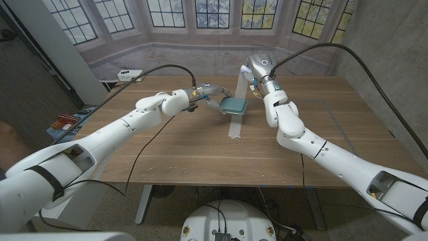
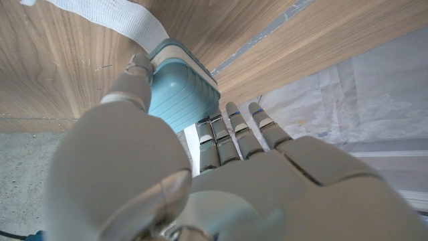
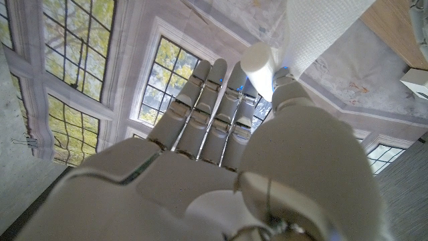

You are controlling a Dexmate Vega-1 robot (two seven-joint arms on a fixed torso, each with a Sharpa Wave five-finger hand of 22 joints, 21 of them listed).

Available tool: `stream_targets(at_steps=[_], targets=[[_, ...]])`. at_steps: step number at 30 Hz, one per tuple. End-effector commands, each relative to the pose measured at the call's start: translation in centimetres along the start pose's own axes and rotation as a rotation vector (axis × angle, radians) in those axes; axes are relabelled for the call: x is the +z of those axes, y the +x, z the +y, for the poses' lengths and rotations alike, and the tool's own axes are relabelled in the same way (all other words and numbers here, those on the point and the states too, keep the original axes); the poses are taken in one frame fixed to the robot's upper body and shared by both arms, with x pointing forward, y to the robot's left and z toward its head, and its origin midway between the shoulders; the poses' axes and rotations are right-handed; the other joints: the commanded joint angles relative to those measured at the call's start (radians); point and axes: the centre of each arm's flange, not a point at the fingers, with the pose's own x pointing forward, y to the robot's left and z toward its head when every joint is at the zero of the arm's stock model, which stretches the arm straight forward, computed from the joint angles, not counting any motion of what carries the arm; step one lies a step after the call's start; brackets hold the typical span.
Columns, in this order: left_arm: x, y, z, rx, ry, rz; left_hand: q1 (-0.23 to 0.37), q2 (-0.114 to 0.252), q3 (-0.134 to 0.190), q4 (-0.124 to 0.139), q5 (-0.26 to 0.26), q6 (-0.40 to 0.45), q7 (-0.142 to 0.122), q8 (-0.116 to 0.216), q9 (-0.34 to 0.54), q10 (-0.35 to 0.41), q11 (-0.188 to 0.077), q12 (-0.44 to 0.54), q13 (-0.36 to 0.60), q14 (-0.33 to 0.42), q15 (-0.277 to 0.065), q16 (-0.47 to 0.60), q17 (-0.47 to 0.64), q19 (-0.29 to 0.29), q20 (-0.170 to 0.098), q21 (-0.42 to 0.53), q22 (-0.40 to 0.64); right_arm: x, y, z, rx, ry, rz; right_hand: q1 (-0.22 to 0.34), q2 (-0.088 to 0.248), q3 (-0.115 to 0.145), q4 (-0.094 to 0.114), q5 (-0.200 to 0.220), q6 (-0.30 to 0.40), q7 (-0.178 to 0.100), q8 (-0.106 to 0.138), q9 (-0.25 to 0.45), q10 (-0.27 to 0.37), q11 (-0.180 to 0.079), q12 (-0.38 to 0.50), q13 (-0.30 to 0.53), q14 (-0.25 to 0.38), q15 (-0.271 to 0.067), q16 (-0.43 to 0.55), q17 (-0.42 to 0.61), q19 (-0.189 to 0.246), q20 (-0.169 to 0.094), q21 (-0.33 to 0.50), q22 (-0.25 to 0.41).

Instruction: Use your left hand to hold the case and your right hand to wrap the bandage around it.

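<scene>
Left hand [image 1: 200, 95] grips the case [image 1: 235, 105] above the table [image 1: 167, 154] near its far edge, right hand [image 1: 253, 79] pinches the bandage [image 1: 238, 100] up just beyond it, strip running under the case toward the near edge.

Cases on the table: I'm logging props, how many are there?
1: a teal case held by the left hand at mid-table, bandage trailing from it. Others could be hidden behind the arms.
</scene>
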Motion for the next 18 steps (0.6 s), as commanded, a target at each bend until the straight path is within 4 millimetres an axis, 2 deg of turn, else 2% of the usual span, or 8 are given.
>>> stream_targets(at_steps=[1,18], targets=[[0.0,0.3,-0.1,0.002,-0.005,-0.006,-0.019,0.061,0.011,0.002,0.006,0.120,-0.050,0.364,0.001,0.067,-0.062,0.001,0.005,0.002,0.001,0.000,0.000,-0.006,0.000,-0.004,0.003,0.2,-0.1,-1.1,-0.006,-0.009,-0.006,0.009,0.000,0.005,0.003,0.002,0.010,-0.001,-0.004,0.002,0.008,-0.004,0.002,0.003,0.011,-0.110,-0.004,0.006,-0.001,-0.004,-0.005,0.005],[-0.3,0.8,-0.2,0.006,-0.013,-0.014,-0.020,0.060,0.013,0.002,0.006,0.119,-0.051,0.367,0.000,0.067,-0.063,0.000,0.006,0.003,0.000,0.000,-0.002,-0.006,0.000,-0.004,0.003,0.2,0.6,-2.8,-0.019,-0.049,0.004,0.009,0.000,0.004,0.004,0.002,0.008,0.000,-0.006,0.003,0.005,-0.005,0.001,0.004,0.011,-0.109,-0.007,0.009,-0.002,-0.004,-0.005,0.005]])
